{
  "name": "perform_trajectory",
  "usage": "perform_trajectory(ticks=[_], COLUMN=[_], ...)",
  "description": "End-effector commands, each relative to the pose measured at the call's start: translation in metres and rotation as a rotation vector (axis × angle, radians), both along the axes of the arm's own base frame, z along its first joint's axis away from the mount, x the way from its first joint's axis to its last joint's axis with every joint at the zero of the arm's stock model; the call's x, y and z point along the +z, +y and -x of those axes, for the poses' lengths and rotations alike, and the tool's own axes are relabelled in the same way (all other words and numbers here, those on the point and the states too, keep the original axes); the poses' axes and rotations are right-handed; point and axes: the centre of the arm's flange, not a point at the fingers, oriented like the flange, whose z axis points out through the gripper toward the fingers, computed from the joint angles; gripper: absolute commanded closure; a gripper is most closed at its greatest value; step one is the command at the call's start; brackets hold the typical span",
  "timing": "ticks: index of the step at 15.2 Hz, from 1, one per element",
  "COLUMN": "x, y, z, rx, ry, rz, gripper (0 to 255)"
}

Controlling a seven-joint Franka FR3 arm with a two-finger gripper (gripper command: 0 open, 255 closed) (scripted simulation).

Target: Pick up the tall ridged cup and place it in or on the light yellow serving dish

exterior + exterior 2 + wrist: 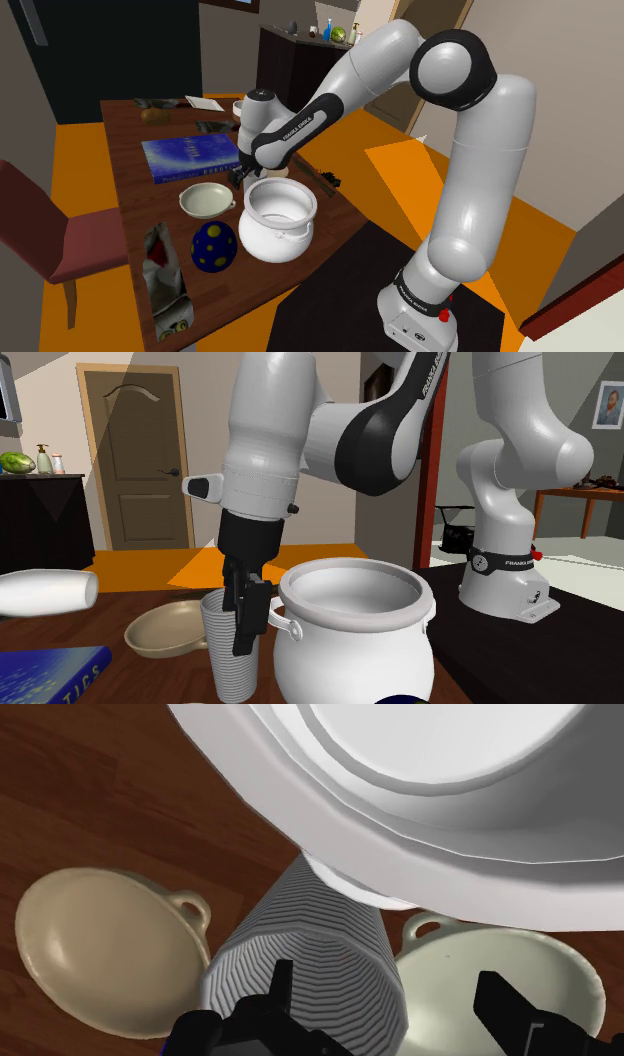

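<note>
The tall ridged cup [228, 657] is pale grey and stands upright on the wooden table [130, 150], close against a big white pot [355, 642]. My gripper [245, 617] hangs open right at the cup's rim, holding nothing. In the wrist view the cup [310, 954] sits just below the gripper [390, 999]. One fingertip is over its mouth and the other is outside its wall, above the light yellow serving dish [500, 994]. That dish [208, 200] lies beside the pot [278, 222] on the shoulder view's left. The arm hides the cup in the shoulder view.
A second, tan dish [170, 630] with loop handles lies on the cup's other side [100, 954]. A blue book [190, 157], a blue yellow-spotted egg shape [214, 246], a lying white bottle [45, 592] and a red chair [60, 240] crowd the table's surroundings.
</note>
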Motion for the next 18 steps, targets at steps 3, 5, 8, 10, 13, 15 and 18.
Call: perform_trajectory(ticks=[3,5,8,10,13,15,18], x=[-0.001,0.000,0.000,0.000,0.000,-0.001,0.015], y=[0.000,0.000,0.000,0.000,0.000,0.000,0.000], z=[0.000,0.000,0.000,0.000,0.000,0.000,0.000], rx=[0.000,0.000,0.000,0.000,0.000,0.000,0.000], ry=[0.000,0.000,0.000,0.000,0.000,0.000,0.000], rz=[0.000,0.000,0.000,0.000,0.000,0.000,0.000], gripper=[0,0,255,255,255,255,255])
